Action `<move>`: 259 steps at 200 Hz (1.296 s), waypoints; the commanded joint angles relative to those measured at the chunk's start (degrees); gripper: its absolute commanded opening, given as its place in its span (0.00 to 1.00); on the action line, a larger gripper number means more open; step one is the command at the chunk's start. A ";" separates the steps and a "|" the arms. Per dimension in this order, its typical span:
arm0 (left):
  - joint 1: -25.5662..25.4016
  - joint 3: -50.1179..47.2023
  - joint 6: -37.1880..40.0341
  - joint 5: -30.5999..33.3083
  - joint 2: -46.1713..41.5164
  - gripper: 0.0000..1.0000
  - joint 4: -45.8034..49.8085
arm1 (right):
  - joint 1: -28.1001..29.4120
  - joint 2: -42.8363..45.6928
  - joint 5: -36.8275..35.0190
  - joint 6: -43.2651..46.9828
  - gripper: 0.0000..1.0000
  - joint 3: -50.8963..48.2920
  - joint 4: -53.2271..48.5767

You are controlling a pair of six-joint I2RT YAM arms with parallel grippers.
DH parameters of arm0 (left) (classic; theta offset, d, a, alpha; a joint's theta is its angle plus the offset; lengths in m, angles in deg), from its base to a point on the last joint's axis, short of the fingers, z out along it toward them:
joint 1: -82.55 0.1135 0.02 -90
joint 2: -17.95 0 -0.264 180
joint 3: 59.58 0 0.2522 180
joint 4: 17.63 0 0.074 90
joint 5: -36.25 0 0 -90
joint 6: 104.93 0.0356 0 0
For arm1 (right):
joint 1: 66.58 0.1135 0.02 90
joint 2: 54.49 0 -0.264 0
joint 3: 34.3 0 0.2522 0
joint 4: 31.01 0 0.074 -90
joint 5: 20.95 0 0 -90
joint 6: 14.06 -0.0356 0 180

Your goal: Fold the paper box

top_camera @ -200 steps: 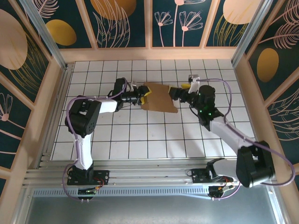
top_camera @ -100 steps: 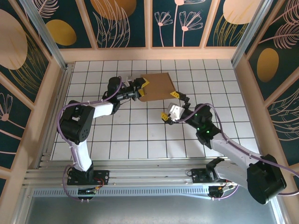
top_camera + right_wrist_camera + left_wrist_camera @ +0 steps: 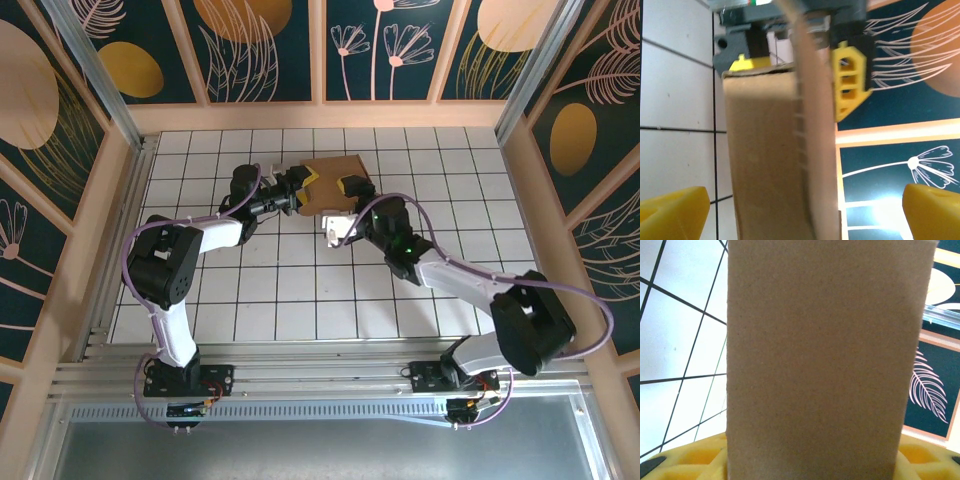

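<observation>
**A:** Start with the left jaws. What have they got?

**B:** They're clamped on the paper box (image 3: 332,178) at its left edge. In the left wrist view the cardboard rises straight out from between the yellow pads (image 3: 695,462).

**A:** And the right jaws?

**B:** Spread wide, gripping nothing. In the right wrist view one yellow fingertip (image 3: 670,212) sits low on the left and its partner low on the right. The box stands edge-on in the gap between them, touching neither as far as I can see.

**A:** Which way does it run from them?

**B:** Straight ahead. Its long axis points away from the right jaws toward the left jaws, which show at the far end. The two sets face each other along the cardboard.

**A:** Where is it on the bench (image 3: 300,290)?

**B:** From above, over the far middle tiles. It is held clear of the bench.

**A:** So what does the next move turn on?

**B:** My guess is that the right jaws only need to close across the wall already between them. The wall sits nearer the left-hand fingertip in that view, so that one would likely meet it first.
</observation>
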 commanded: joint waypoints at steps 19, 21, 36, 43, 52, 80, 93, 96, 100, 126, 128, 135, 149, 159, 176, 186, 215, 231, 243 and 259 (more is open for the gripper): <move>-0.37 1.29 -4.24 1.20 -2.81 0.55 1.30 | 0.58 -4.08 -6.19 5.40 0.88 4.41 -2.89; -0.33 1.29 -4.19 1.25 -2.90 0.55 1.38 | 0.65 -4.24 -6.38 5.44 0.86 4.52 -2.88; -0.38 1.33 -3.74 1.50 -3.18 0.55 2.09 | 0.59 -5.15 -7.75 5.53 0.73 5.05 -2.31; -0.37 1.31 -3.51 1.60 -3.23 0.56 2.46 | 0.59 -5.49 -8.34 5.57 0.71 5.23 -1.90; -0.37 1.44 -3.39 1.61 -3.30 0.56 2.58 | 0.68 -5.73 -8.80 5.87 0.70 5.34 -1.74; -0.36 1.73 -3.55 1.28 -3.29 0.56 2.45 | 0.85 -5.71 -9.24 6.44 0.66 5.38 -1.58; -0.37 1.73 -3.55 1.38 -3.40 0.57 2.49 | 0.94 -5.35 -8.95 6.25 0.62 5.91 -3.46; -0.36 1.74 -3.55 1.29 -3.43 0.57 2.41 | 1.01 -5.18 -8.91 6.09 0.61 6.14 -3.95; -0.36 1.73 -3.55 1.31 -3.37 0.58 2.21 | 1.03 -5.11 -8.81 5.83 0.60 6.40 -4.58; -0.28 0.64 -4.28 2.13 -3.85 0.63 0.56 | 1.38 -3.79 -8.07 4.29 0.54 7.61 -8.07; -0.22 0.60 -4.33 2.14 -3.88 0.63 0.51 | 1.44 -3.73 -8.06 4.16 0.53 7.62 -8.16; -0.20 0.44 -4.34 2.27 -4.02 0.65 0.11 | 1.47 -3.21 -7.87 3.93 0.49 7.79 -9.13; -0.11 0.22 -4.39 2.25 -4.30 0.68 -0.30 | 1.54 -2.35 -7.29 3.10 0.44 8.11 -10.71; 0.11 -0.05 -4.36 2.48 -4.80 0.70 -0.53 | 1.55 -1.64 -6.83 2.45 0.41 8.30 -12.03; 0.82 -0.87 -3.47 3.72 -6.45 0.74 -0.07 | 1.64 -0.34 -6.74 1.33 0.41 9.02 -14.97; 1.72 -1.28 -1.44 4.68 -8.40 0.75 1.35 | 1.84 0.72 -7.15 0.80 0.42 9.44 -17.30; 6.32 -0.61 11.51 9.40 -18.02 0.81 10.72 | 2.14 4.06 -9.17 -1.86 0.44 11.60 -29.46; 8.89 2.63 24.11 13.00 -23.34 0.84 22.09 | 2.60 5.78 -10.55 -3.98 0.45 13.50 -38.42; 9.78 5.69 34.60 18.01 -26.91 0.86 31.77 | 2.87 6.43 -10.36 -6.27 0.45 16.56 -47.65; 9.84 7.84 46.63 25.17 -31.20 0.88 40.27 | 3.27 5.86 -10.02 -9.75 0.45 21.67 -60.12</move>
